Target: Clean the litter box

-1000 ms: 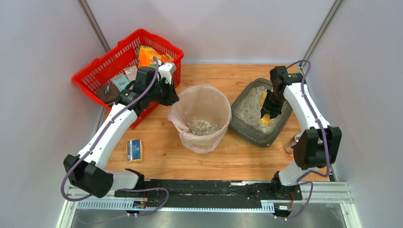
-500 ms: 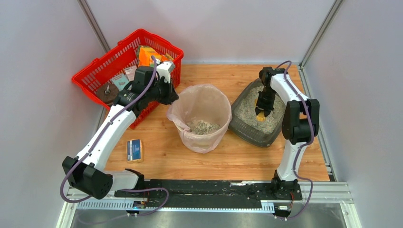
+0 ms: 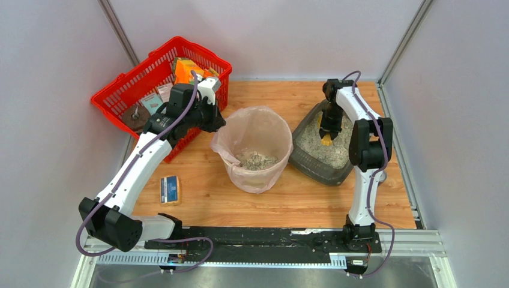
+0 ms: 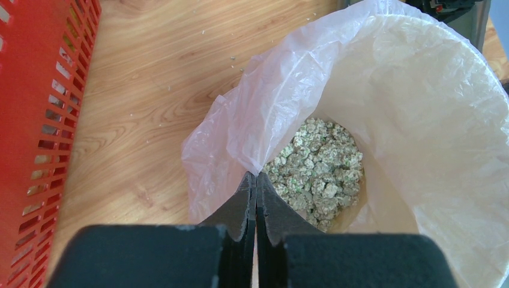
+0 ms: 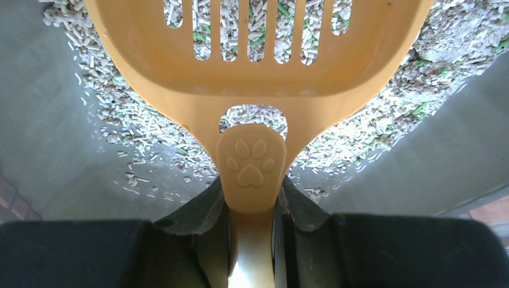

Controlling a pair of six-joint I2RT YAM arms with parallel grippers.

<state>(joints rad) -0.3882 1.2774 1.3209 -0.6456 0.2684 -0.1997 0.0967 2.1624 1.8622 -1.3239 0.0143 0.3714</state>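
Note:
The dark grey litter box with pale gravelly litter sits right of the bin. My right gripper is shut on the handle of a yellow slotted scoop, held over the litter near the box's back wall. The scoop shows in the top view as a small yellow patch below the wrist. My left gripper is shut on the edge of the clear bag liner at the bin's left rim. The beige bin holds clumped litter.
A red mesh basket with packets stands back left, its wall in the left wrist view. A small blue and yellow box lies on the wood table near the left arm. Grey walls close in the table on three sides.
My right arm has swung toward the back left, lowering the scoop toward the litter. The left arm has not moved.

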